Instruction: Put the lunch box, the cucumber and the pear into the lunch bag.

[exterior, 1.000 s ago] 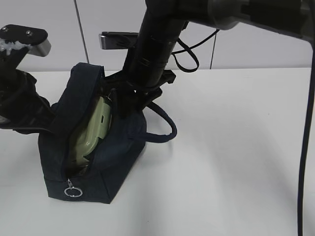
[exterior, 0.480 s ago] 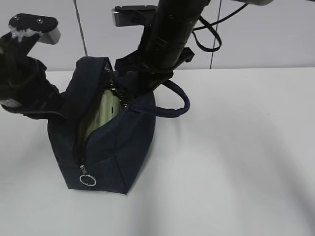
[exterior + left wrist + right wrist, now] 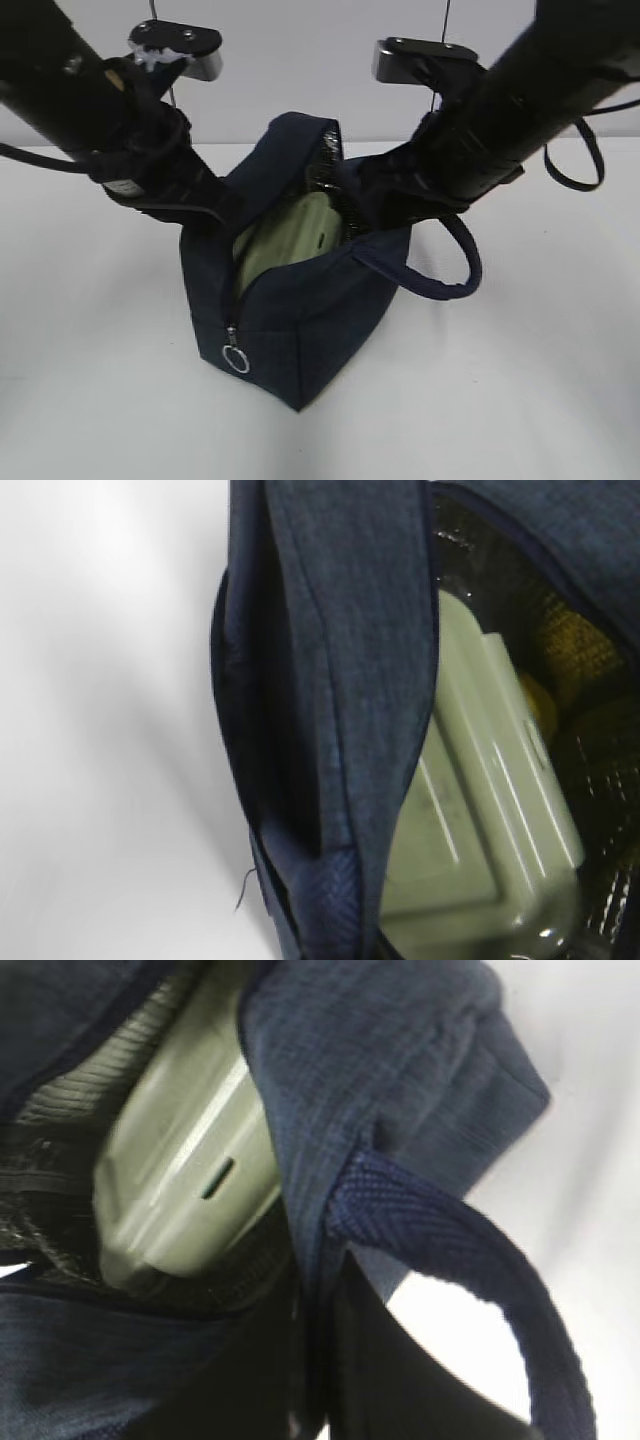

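The navy lunch bag (image 3: 300, 320) stands upright on the white table with its zipper open and its ring pull (image 3: 236, 360) hanging at the front. The lunch box's sage-green lid (image 3: 295, 235) shows inside, leaning; it also shows in the left wrist view (image 3: 480, 810) and the right wrist view (image 3: 185, 1170). A yellow bit of the pear (image 3: 545, 695) shows behind the box. The cucumber is hidden. My left gripper (image 3: 218, 208) pinches the bag's left rim (image 3: 350, 680). My right gripper (image 3: 368, 205) pinches the right rim (image 3: 330, 1290) beside the loop handle (image 3: 470, 1260).
The bag's loop handle (image 3: 450, 285) hangs out to the right over the white table (image 3: 540, 380). A pale wall stands behind. Both dark arms slant down to the bag from the upper left and upper right.
The bag has shifted right toward the middle. The left arm at its left rim and the right arm at its right side have moved right with it, and the mouth is spread between them.
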Available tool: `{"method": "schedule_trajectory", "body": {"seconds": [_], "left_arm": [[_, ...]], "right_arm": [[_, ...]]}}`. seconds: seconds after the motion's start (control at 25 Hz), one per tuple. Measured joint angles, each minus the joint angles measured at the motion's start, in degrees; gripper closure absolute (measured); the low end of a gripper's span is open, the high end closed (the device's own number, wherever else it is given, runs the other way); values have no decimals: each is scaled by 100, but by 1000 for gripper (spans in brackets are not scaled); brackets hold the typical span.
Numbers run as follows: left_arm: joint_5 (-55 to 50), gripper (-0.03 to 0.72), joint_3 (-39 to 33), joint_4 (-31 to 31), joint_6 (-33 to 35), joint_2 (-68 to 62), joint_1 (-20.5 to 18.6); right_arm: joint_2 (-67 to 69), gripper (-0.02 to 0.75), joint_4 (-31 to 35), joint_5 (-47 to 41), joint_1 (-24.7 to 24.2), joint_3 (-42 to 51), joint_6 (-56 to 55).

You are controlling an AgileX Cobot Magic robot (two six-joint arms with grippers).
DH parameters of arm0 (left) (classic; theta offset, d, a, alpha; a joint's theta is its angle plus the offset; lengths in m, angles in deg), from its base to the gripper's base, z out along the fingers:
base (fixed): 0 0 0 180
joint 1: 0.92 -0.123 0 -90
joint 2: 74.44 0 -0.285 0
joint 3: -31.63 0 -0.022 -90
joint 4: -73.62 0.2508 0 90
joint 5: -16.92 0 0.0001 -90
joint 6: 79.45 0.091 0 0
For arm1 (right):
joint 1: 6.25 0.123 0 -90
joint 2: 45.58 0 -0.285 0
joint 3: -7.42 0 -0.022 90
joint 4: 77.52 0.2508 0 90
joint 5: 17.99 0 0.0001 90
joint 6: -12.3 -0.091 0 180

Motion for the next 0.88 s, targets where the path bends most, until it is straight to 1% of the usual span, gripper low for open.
{"method": "schedule_trajectory", "body": {"seconds": [0.12,0.16,0.2,0.24,0.32,0.36,0.44,0.48,0.6,0.68,0.76,0.88], "left_arm": [[20,695,66,-167,13,-62,50],[9,678,69,-184,13,-62,50],[1,643,76,-183,13,-62,50],[-11,603,76,-189,13,-62,50],[-37,475,86,-208,13,-62,50],[-43,416,86,-209,13,-62,50],[9,349,63,-215,13,-28,50],[109,332,-1,-214,13,49,50],[815,312,-456,-270,13,525,50],[1417,308,-966,-296,13,988,50],[2009,307,-1502,-305,56,1535,50],[2732,305,-2367,-311,291,2234,50]], "right_arm": [[-123,727,91,165,0,144,164],[-123,715,103,210,0,153,237],[-123,693,152,253,0,156,322],[-123,633,223,293,0,156,442],[-164,496,353,370,0,156,666],[-189,392,436,405,0,156,820],[-295,273,548,473,0,156,1021],[-376,240,585,524,0,156,1081],[-678,214,621,700,0,186,1203],[-954,214,654,1048,151,340,1309],[-1256,217,721,1564,451,708,1424],[-1731,228,800,2607,1188,1464,1470]]}}
